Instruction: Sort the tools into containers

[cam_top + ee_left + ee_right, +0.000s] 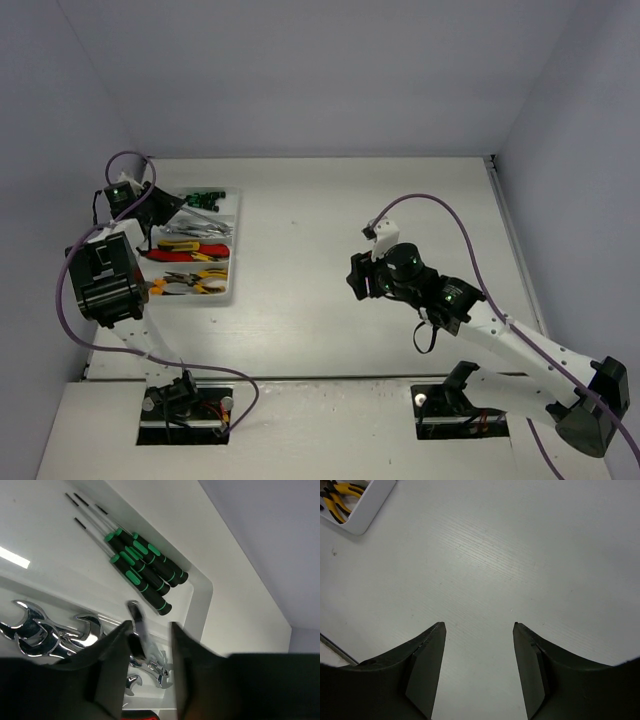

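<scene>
White organiser tray (366,514) shows only a cut-off corner far up-left of the right gripper (479,624), jaws half-open and empty. Left gripper (150,625) stands narrowly parted; green-black screwdrivers (145,572) lie beyond, and one silver wrench (139,627) sits between its jaws, lower end hidden.

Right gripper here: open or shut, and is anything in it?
Open and empty: the right gripper shows its fingers apart, only bare table between them.

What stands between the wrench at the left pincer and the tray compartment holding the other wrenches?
Nothing visible does. The wrench is between the fingers of the left pincer, right above that compartment of the tray; only other wrenches lie below.
</scene>
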Robot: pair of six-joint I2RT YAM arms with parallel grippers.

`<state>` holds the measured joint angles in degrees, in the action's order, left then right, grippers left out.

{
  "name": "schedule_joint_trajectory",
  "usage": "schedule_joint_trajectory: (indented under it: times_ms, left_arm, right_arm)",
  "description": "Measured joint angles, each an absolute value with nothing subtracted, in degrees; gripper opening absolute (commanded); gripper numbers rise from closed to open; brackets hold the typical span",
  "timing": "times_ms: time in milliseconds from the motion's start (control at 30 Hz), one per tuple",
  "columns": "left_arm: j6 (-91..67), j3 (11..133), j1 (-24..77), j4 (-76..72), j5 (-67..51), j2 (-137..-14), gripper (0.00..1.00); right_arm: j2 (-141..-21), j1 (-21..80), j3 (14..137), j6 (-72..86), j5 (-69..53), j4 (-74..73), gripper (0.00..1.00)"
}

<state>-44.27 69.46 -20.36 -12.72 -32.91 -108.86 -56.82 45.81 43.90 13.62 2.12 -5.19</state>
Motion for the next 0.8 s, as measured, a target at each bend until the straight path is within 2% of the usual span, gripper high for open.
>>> schedule_joint_trajectory:
  times_ms: [100, 267, 467, 633, 667, 800]
  left_arm:
    - [-43.5, 67.43, -20.38, -13.59, -31.53, -108.43, 0.51]
    - [-42.09, 63.01, -20.73, -12.45, -27.34, -105.65, 0.63]
    - [-39.06, 61.87, -21.87, -6.86, -20.32, -99.21, 0.67]
    - [-35.57, 65.96, -21.98, 2.62, -13.91, -93.46, 0.67]
    - [-34.8, 66.92, -21.98, 4.85, -12.7, -91.85, 0.67]
    - [-32.18, 69.26, -21.61, 12.95, -10.56, -83.89, 0.67]
  right_arm:
    - [-56.82, 45.7, 43.9, 13.4, 2.11, -5.37, 0.53]
    - [-56.62, 45.67, 43.9, 13.37, 2.11, -5.47, 0.53]
    - [-54.41, 45.67, 43.83, 13.39, 2.16, -5.68, 0.54]
    - [-52.46, 45.57, 43.83, 13.41, 4.28, -6.02, 0.55]
    - [-52.14, 45.47, 43.83, 13.43, 5.14, -6.19, 0.56]
    - [-50.91, 45.34, 44.21, 13.5, 9.81, -7.83, 0.71]
